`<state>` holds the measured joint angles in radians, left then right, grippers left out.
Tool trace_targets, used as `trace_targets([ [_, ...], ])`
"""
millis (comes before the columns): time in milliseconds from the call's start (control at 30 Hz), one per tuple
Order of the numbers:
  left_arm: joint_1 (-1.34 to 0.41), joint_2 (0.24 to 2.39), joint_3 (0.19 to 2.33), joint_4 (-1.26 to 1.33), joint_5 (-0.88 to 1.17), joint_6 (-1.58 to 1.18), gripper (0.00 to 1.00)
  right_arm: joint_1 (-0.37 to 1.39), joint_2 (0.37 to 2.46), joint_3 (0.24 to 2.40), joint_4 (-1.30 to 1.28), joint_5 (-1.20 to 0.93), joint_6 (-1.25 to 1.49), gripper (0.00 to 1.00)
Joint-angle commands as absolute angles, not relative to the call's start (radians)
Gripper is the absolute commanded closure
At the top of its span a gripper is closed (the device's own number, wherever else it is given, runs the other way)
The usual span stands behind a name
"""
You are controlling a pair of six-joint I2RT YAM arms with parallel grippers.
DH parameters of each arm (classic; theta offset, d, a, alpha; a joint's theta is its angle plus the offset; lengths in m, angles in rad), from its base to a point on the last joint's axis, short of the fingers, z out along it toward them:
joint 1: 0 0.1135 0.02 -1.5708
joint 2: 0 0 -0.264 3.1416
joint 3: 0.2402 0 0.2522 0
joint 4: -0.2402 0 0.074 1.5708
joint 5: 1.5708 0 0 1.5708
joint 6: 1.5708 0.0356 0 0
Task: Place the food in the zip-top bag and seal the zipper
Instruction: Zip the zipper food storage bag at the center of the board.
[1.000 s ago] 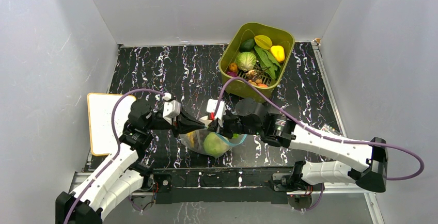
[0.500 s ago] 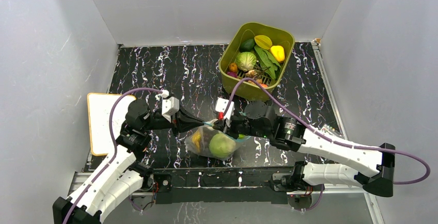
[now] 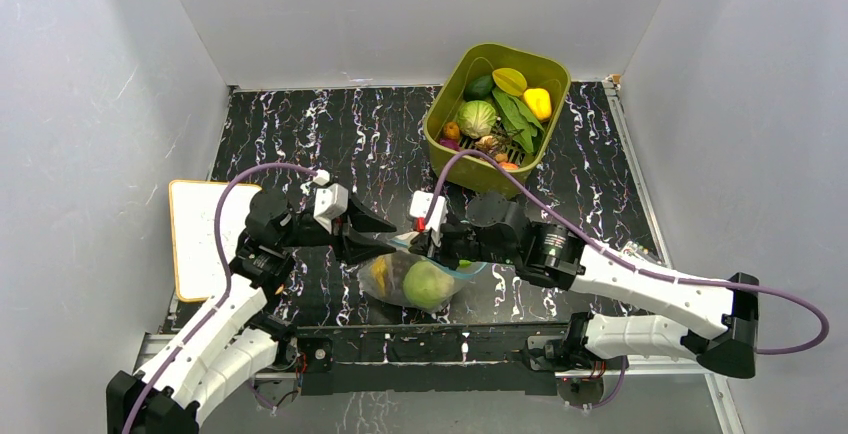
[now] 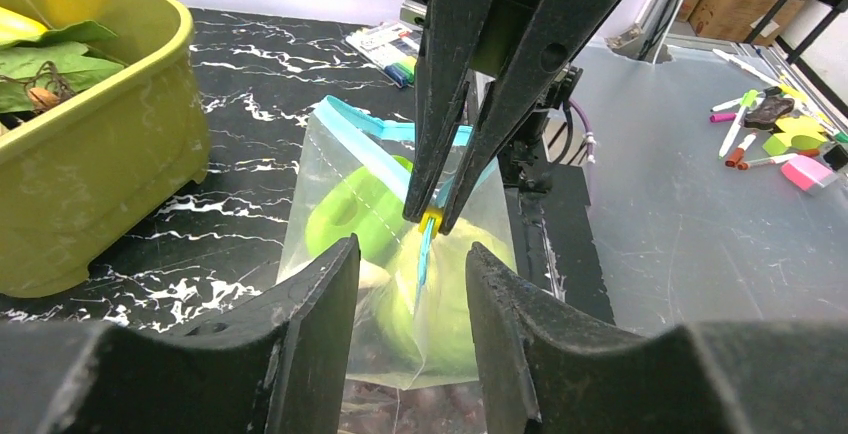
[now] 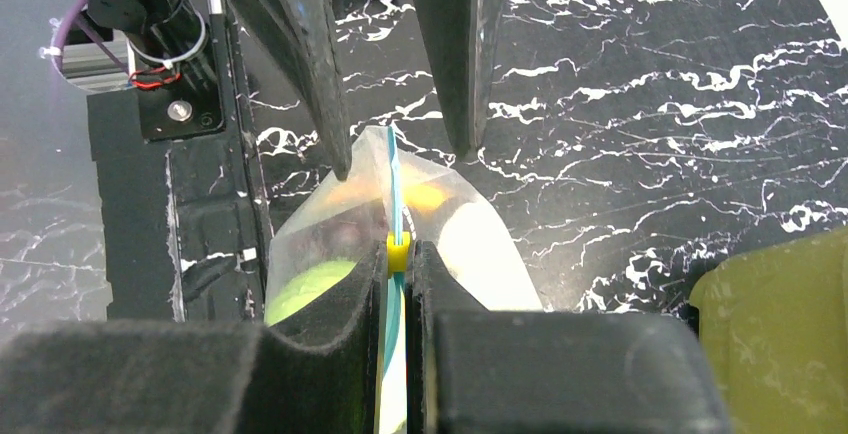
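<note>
The zip-top bag (image 3: 415, 279) hangs above the surface from the right jaws, with a green fruit (image 3: 428, 282) and a yellow piece (image 3: 380, 272) inside. Its zipper (image 5: 395, 179) stands up edge-on. The right jaws are clenched on the small yellow slider (image 5: 398, 251) riding that strip.

The left jaws, clamped on the bag's end a second ago, have just let go. They now stand parted to either side of the strip's end, touching nothing. Ahead of the right jaws the strip reads as one closed line. Behind them, in the left wrist view, it seems to split into a loop, so the mouth looks partly open. With no second hold, a pull on the slider would likely drag the whole bag.

Beyond the jaws, well apart, the olive tub (image 3: 440, 139) holds a cabbage (image 3: 477, 117) and more food. A white board (image 3: 195, 239) lies outside the left arm. Nothing stands between the jaws and the bag.
</note>
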<state>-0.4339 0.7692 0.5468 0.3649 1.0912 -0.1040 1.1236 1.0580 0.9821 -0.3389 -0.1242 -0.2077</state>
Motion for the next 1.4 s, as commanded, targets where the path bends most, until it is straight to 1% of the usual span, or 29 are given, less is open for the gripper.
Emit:
trace_targets([
  [0,-0.43,0.771,0.56,0.4,1.155,-0.09,0.58,1.12,1.08,1.057,-0.23,-0.155,-0.216,1.0],
  [133,-0.43,0.791,0.553,0.401,1.163,-0.082,0.62,1.12,1.094,1.066,-0.224,-0.168,-0.215,1.0],
  [233,-0.43,0.808,0.542,0.439,1.177,-0.104,0.68,1.12,1.097,1.067,-0.22,-0.17,-0.213,1.0],
  [367,-0.43,0.824,0.54,0.422,1.19,-0.085,0.71,1.119,1.099,1.068,-0.216,-0.17,-0.211,1.0],
  [467,-0.43,0.828,0.542,0.404,1.193,-0.065,0.8,1.12,1.103,1.067,-0.215,-0.172,-0.211,1.0],
  [533,-0.43,0.825,0.542,0.411,1.2,-0.068,0.9,1.119,1.105,1.066,-0.214,-0.173,-0.21,1.0],
  [567,-0.43,0.822,0.544,0.411,1.199,-0.066,0.98,1.12,1.106,1.066,-0.213,-0.173,-0.21,1.0],
  [600,-0.43,0.82,0.546,0.402,1.192,-0.06,1.0,1.119,1.106,1.064,-0.213,-0.171,-0.21,1.0],
  [800,-0.43,0.733,0.559,0.293,1.051,0.019,1.0,1.119,1.1,1.066,-0.272,-0.128,-0.2,1.0],
  [1000,-0.43,0.721,0.653,0.148,0.952,0.062,1.0,1.12,1.031,1.016,-0.324,-0.08,-0.19,1.0],
  [1167,-0.43,0.719,0.71,0.09,0.93,0.088,1.0,1.118,0.985,0.969,-0.377,-0.011,-0.181,1.0],
  [1367,-0.43,0.705,0.71,0.098,0.908,0.078,1.0,1.118,0.943,0.954,-0.381,-0.012,-0.164,1.0],
])
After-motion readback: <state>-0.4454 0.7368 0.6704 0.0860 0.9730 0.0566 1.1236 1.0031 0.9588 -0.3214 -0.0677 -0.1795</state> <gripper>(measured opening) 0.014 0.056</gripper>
